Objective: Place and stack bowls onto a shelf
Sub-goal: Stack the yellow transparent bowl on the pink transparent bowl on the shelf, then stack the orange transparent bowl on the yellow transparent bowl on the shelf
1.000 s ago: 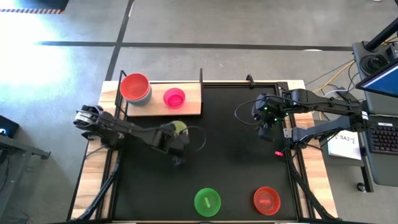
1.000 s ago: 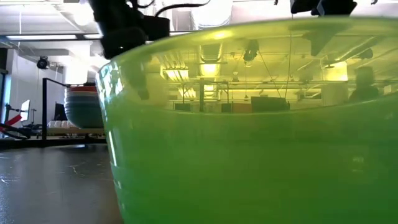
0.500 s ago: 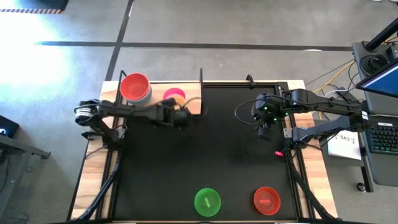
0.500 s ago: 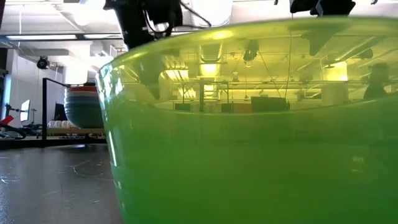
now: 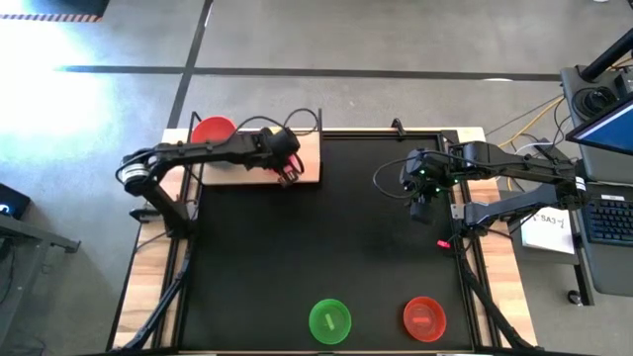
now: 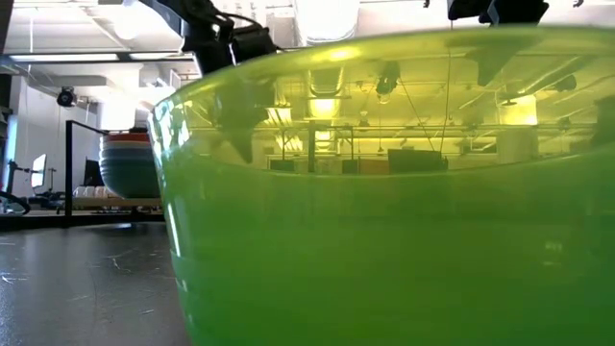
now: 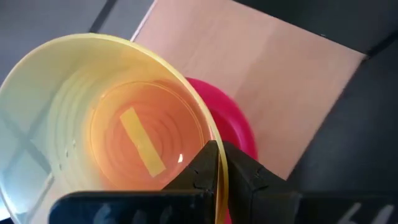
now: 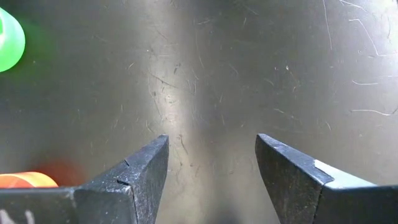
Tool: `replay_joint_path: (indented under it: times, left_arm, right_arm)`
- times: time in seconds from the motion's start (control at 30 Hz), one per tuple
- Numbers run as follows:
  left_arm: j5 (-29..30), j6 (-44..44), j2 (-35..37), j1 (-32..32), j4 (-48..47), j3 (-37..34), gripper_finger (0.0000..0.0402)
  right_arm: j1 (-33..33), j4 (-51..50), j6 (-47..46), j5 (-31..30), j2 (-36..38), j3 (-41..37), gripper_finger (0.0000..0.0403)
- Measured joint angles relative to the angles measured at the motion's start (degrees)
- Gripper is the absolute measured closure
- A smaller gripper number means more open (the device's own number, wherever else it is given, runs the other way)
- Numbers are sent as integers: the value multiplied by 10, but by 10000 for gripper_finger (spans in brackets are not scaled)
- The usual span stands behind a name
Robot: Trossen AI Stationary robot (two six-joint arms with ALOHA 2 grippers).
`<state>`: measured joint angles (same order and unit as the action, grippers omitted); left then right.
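My left gripper [image 7: 219,152] is shut on a translucent yellow bowl [image 7: 112,124] over the light wooden shelf [image 7: 267,68] at the table's far left. A magenta bowl [image 7: 239,130] sits on the shelf just behind and below the yellow one. In the high view the left gripper [image 5: 284,168] covers both bowls. A red bowl [image 5: 213,132] tops a stack at the shelf's left end. My right gripper [image 8: 211,168] hangs open above the table's right half [image 5: 420,203], with nothing between its fingers. My left gripper pinches the yellow bowl's rim [image 7: 211,140], one finger inside the bowl and one outside. The fingers slant down from the table's left side. The bowl is held tilted, its mouth toward the wrist, above the magenta bowl; whether the two bowls touch, I cannot tell.
A green bowl [image 5: 329,320] and a red bowl [image 5: 423,317] stand near the table's near edge; the green one fills the low view [image 6: 384,211]. The stacked bowls [image 6: 130,163] show there at left. A black post [image 5: 319,121] rises at the shelf's right end.
My left gripper has swung from the table's left middle toward the far edge and onto the shelf, carrying the yellow bowl and rolling a little. It now hangs over the magenta bowl, which it hides in the high view.
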<state>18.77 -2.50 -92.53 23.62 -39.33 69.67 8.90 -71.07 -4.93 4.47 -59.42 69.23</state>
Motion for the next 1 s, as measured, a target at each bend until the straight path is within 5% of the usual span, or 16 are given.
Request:
replay_joint_path:
  times: [0.23, 0.63, 1.0]
  left_arm:
    - [-19, -12, -1, 16, -1, 0, 392]
    - [-18, -16, -2, 16, -1, -1, 301]
    - [-60, -33, 25, -52, 11, -1, 313]
  right_arm:
    - [0, 0, 0, 0, 0, 0, 174]
    - [0, 0, 0, 0, 0, 0, 174]
    - [0, 0, 0, 0, 0, 0, 174]
